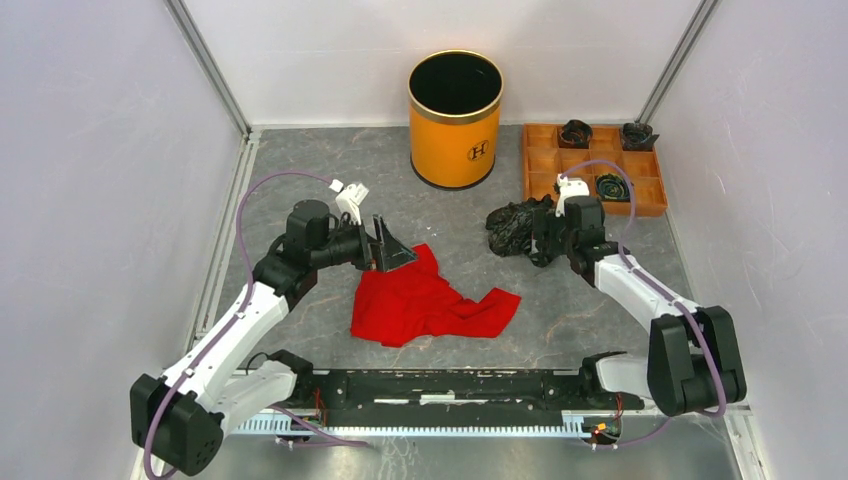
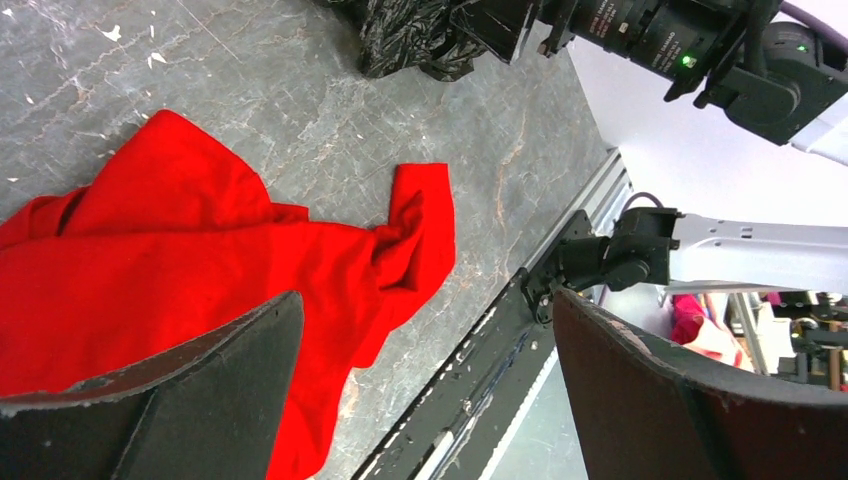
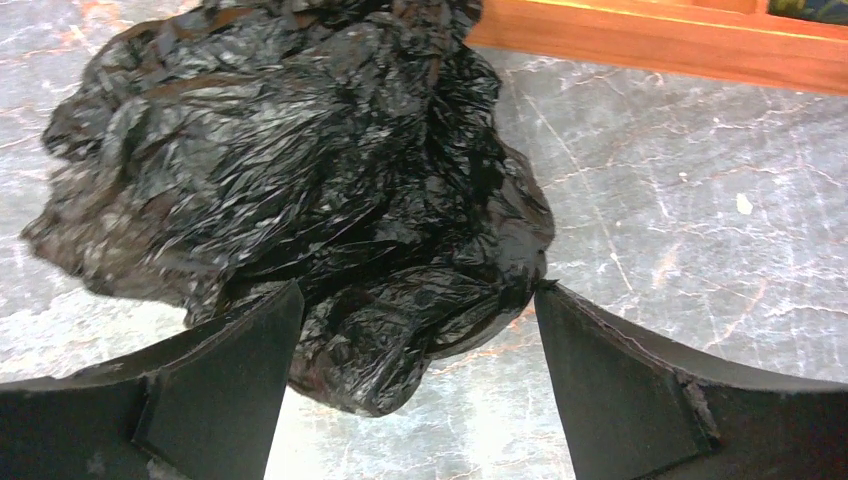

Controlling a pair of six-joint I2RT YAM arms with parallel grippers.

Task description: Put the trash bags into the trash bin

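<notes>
The trash bag (image 1: 512, 228) is a crumpled glossy black heap on the grey table, right of centre; it also fills the right wrist view (image 3: 300, 180) and shows at the top of the left wrist view (image 2: 410, 35). My right gripper (image 1: 541, 238) is open at the bag's right side. In its own view the gripper (image 3: 418, 295) has its jaws wide, with the bag's near lobe between them. The orange trash bin (image 1: 455, 130) stands upright at the back centre. My left gripper (image 1: 393, 250) hangs open over a red cloth (image 1: 430, 300), with nothing between its jaws (image 2: 425, 305).
An orange-brown compartment tray (image 1: 550, 160) with small rolled dark bundles (image 1: 575, 132) lies at the back right, just behind the bag; its edge (image 3: 650, 45) shows in the right wrist view. The red cloth (image 2: 150, 250) is spread mid-table. White walls enclose the table.
</notes>
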